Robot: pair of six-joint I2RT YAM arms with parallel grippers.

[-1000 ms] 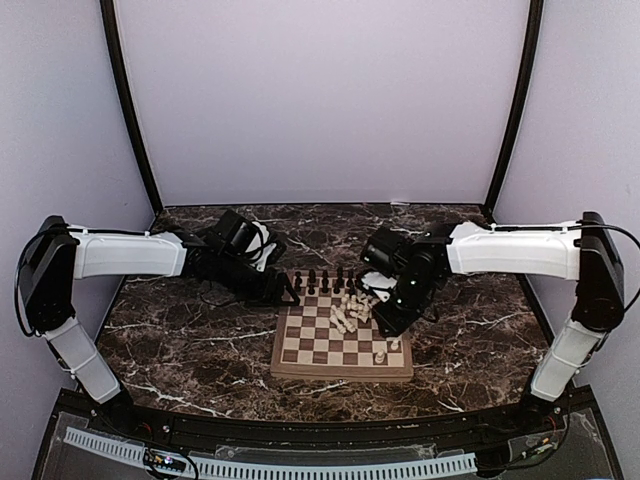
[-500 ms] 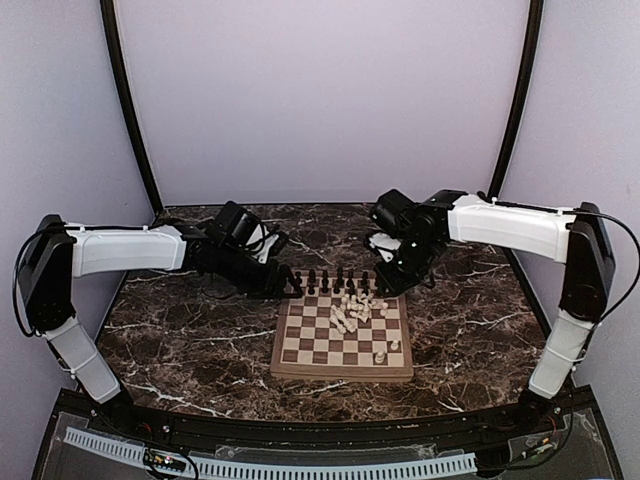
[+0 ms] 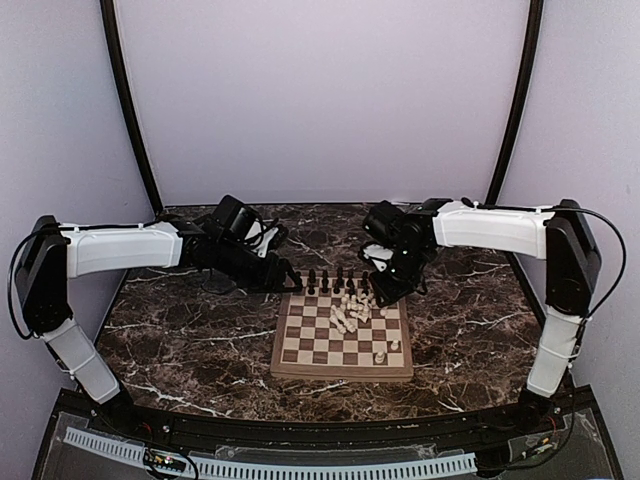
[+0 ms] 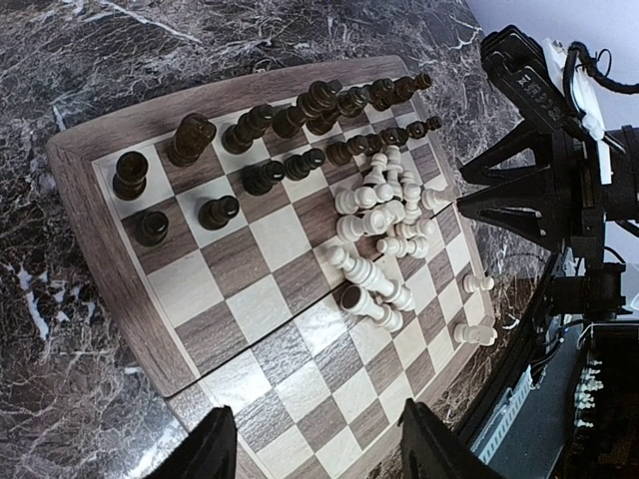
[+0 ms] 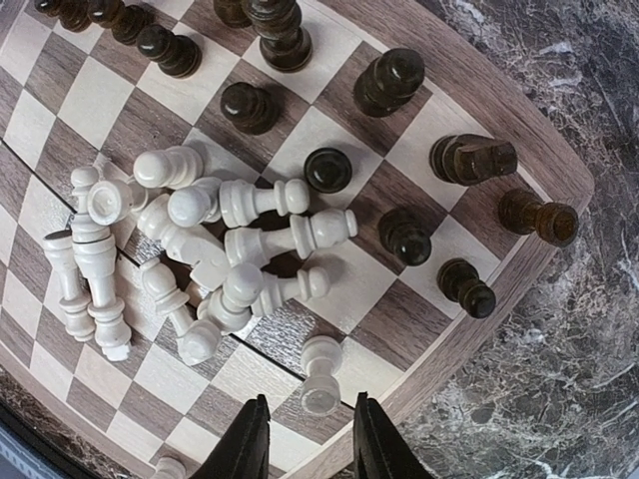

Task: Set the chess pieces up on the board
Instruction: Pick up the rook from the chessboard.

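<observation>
**Both grippers at far edge of board, white pieces in a heap**

The board (image 3: pixel 300 362) lies flat, its edges approx. square to the front of the table (image 3: pixel 180 330). Dark marble shows on all 4 sides of the board, the narrowest strip at its near edge. The dark pieces (image 4: pixel 262 178) stand upright in 2 rows along the far edge of the board, long axes vertical. The white pieces (image 5: pixel 250 205) make a heap on the centre-R squares. Most lie on their sides, long axes pointing many ways, some across each other. The 2 single white pieces (image 3: pixel 380 355) are apart from the heap, near the near-R corner of the board; upright or not, cannot tell. Bare squares show in the near rows and L columns of the board.

The left gripper (image 3: pixel 292 287) hangs at the far-L corner of the board. In its wrist view the fingers (image 4: pixel 215 454) are wide apart w/ only board squares between them, nothing held. The right gripper (image 5: pixel 310 439) is over the far-R part of the board, beside the dark rows. Its gap is narrow, w/ board wood visible in it. One white pawn (image 5: pixel 319 371) is just ahead of the fingertips, in line w/ the gap; touching or not, cannot tell.

The top view gives both arms and most of the outline of the board, but the pieces are too small there to tell types. Only the wrist views show the shapes of the pieces and a seam (image 4: pixel 250 344) across the middle of the board.
</observation>
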